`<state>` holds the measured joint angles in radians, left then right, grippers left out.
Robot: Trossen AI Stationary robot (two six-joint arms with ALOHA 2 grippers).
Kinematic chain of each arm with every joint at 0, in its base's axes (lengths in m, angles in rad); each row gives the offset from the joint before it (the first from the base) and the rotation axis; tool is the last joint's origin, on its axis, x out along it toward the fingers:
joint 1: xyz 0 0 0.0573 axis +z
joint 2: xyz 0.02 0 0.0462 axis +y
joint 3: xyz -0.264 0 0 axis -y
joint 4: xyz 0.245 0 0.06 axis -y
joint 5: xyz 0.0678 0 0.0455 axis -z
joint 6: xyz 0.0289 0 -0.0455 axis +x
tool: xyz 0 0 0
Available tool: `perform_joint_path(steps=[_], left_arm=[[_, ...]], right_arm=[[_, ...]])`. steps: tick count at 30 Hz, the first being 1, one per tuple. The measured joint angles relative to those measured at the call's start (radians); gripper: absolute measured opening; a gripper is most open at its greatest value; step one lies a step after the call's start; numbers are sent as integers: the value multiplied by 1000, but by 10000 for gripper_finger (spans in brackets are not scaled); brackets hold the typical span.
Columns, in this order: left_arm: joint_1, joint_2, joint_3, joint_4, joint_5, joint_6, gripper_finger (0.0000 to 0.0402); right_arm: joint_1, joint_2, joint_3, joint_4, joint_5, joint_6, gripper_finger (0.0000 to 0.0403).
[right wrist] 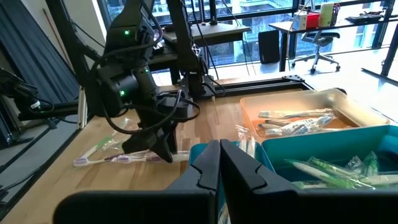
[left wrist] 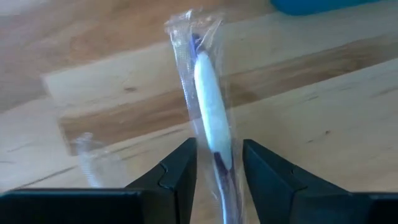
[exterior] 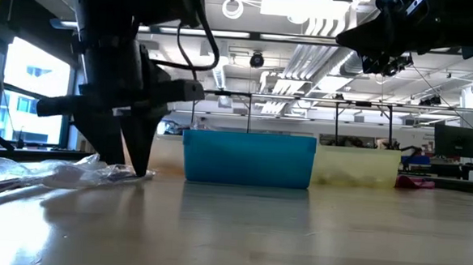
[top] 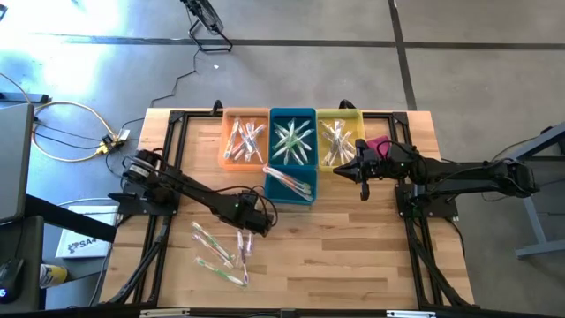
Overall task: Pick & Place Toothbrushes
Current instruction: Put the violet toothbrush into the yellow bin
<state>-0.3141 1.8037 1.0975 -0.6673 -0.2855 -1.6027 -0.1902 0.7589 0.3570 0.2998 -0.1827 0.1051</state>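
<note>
Glossy clear plastic wraps the toothbrushes (top: 221, 252); table (top: 353, 256) matt wood.

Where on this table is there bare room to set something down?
Bare wood in front of the right gripper, right of the loose toothbrushes. Crowded: the back edge with orange bin, blue bin, yellow bin, and around the left gripper.

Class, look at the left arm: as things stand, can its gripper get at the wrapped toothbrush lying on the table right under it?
Probably yes. The left gripper is down at the table, fingers apart on either side of the wrapped toothbrush.
</note>
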Motion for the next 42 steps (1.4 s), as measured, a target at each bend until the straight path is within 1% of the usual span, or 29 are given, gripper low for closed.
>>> perform_joint_path(steps=[16,19,25,28,30,35,37,39,42], left_arm=[[0,10,0,13,13,5,123],[0,10,0,7,22,7,102],[0,10,-1,-2,40,9,35],[0,10,-1,1,41,9,17],[0,10,-1,7,43,6,17],[0,11,-1,10,45,10,48],[0,8,-1,12,46,38,52],[0,3,-2,12,51,71,47],[0,-7,10,-9,66,111,28]], right_arm=[[0,0,0,-6,0,0,4],[0,0,0,-6,0,0,4],[0,0,0,-6,0,0,4],[0,0,0,-6,0,0,4],[0,0,0,-6,0,0,4],[0,0,0,-6,0,0,4],[0,0,0,-6,0,0,4],[0,0,0,-6,0,0,4],[0,0,0,-6,0,0,4]])
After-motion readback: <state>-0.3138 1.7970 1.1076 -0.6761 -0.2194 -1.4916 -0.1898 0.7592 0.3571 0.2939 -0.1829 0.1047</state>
